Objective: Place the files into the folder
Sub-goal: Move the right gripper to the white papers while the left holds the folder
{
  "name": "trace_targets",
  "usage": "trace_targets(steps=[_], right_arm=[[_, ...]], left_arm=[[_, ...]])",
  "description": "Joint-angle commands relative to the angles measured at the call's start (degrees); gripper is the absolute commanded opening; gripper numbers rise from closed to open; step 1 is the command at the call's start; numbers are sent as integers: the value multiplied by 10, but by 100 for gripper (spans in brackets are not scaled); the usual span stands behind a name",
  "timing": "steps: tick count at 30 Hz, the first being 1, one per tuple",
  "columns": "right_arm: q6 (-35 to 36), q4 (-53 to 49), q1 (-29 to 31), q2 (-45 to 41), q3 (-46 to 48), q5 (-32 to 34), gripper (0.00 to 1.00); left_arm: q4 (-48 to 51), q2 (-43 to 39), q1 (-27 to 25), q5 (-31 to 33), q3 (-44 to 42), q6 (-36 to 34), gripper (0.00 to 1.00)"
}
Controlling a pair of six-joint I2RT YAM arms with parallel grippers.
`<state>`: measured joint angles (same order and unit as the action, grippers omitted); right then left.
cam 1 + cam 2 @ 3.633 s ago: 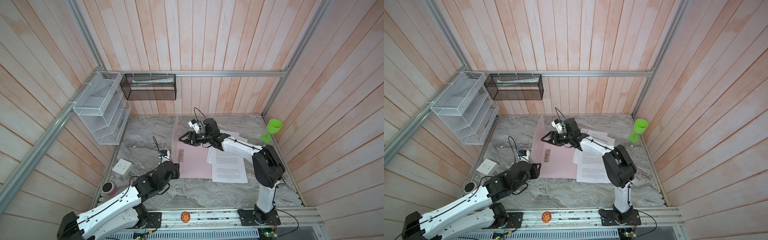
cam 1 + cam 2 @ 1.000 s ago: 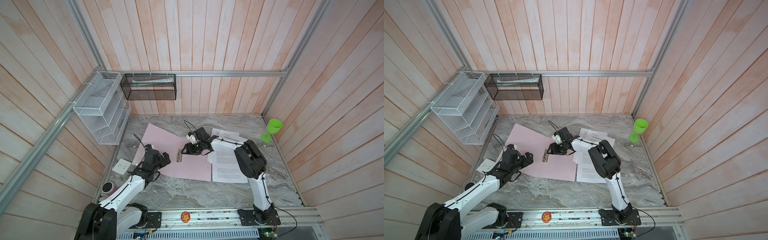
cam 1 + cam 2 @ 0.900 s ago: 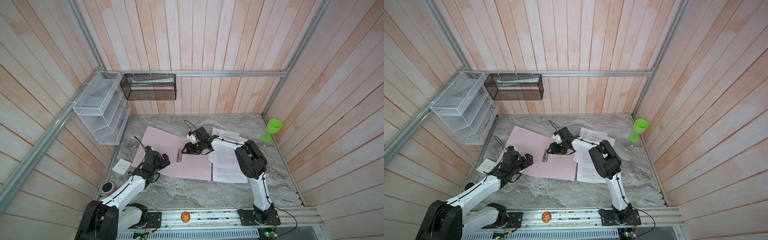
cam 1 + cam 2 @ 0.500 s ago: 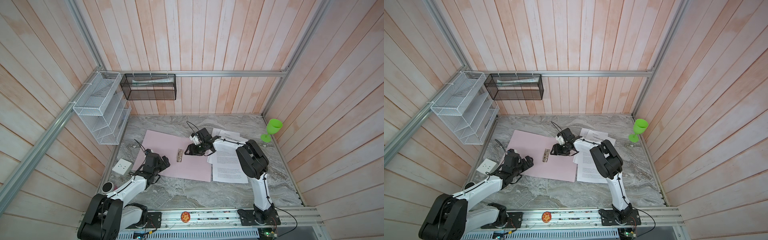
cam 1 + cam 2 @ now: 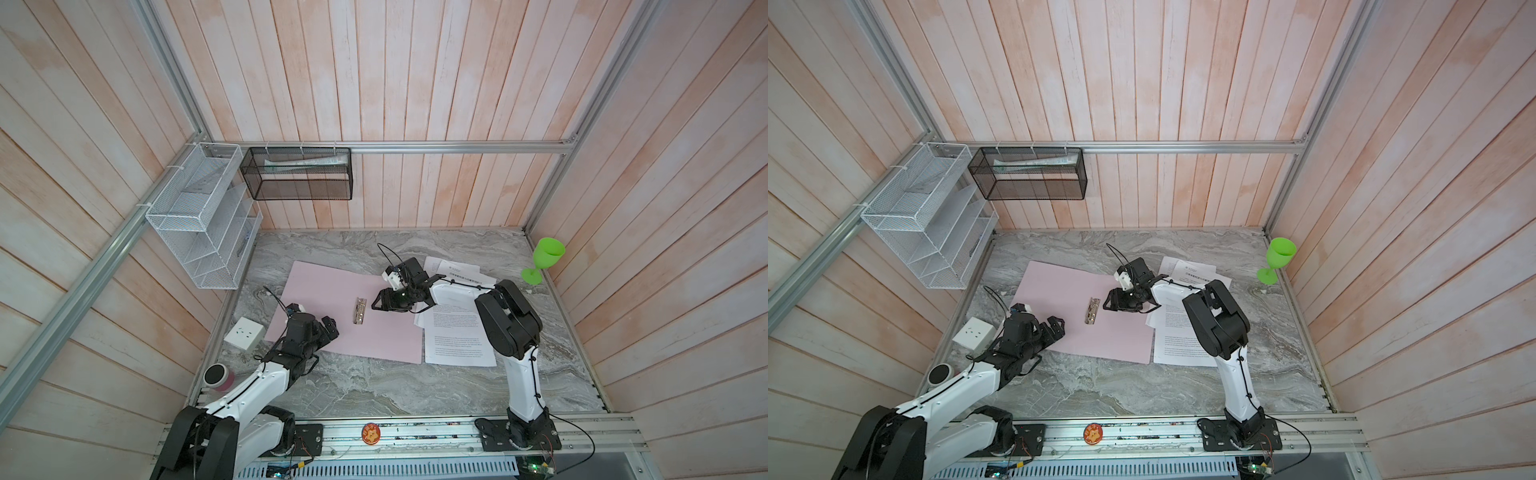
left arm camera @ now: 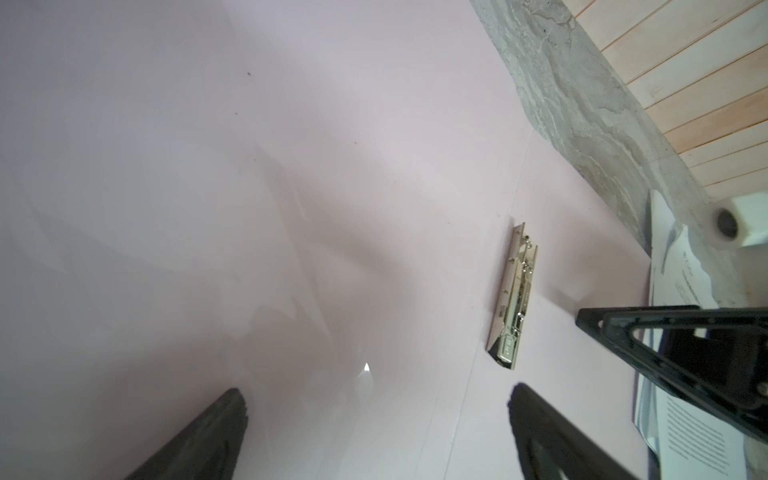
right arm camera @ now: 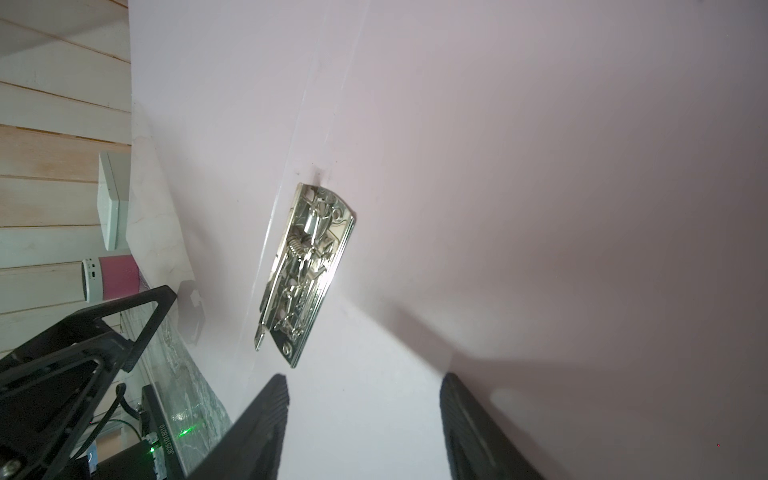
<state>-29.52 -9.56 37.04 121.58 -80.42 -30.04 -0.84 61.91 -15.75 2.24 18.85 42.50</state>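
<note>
Hovering over the near left corner of the open folder (image 5: 332, 286), the left gripper (image 5: 328, 328) has its jaws spread wide, empty. Farther in, the right gripper (image 5: 376, 303), jaws apart and holding nothing, sits just right of the metal clip (image 5: 360, 310), whose spring only the right wrist view resolves. That view misses the files (image 5: 457, 340) (image 5: 1183, 353), which both top views show fanned along the folder's right edge.

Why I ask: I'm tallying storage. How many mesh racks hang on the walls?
2: a white wire rack on the left wall and a black mesh basket on the back wall. No others show.
</note>
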Motion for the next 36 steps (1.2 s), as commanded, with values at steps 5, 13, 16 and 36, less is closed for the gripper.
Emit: trace_targets(steps=[5,13,16,36], right_arm=[[20,-63,-4,-7,-13,40,62],[25,-65,-22,-71,10,41,63],[24,-62,-35,-104,29,44,63],[-10,-48,-130,-296,235,42,63]], left_arm=[[34,-32,3,-8,27,-16,100],[57,-43,-5,-21,75,-31,100],[58,-41,-20,-20,95,-36,100],[-14,99,-90,-24,163,-54,100]])
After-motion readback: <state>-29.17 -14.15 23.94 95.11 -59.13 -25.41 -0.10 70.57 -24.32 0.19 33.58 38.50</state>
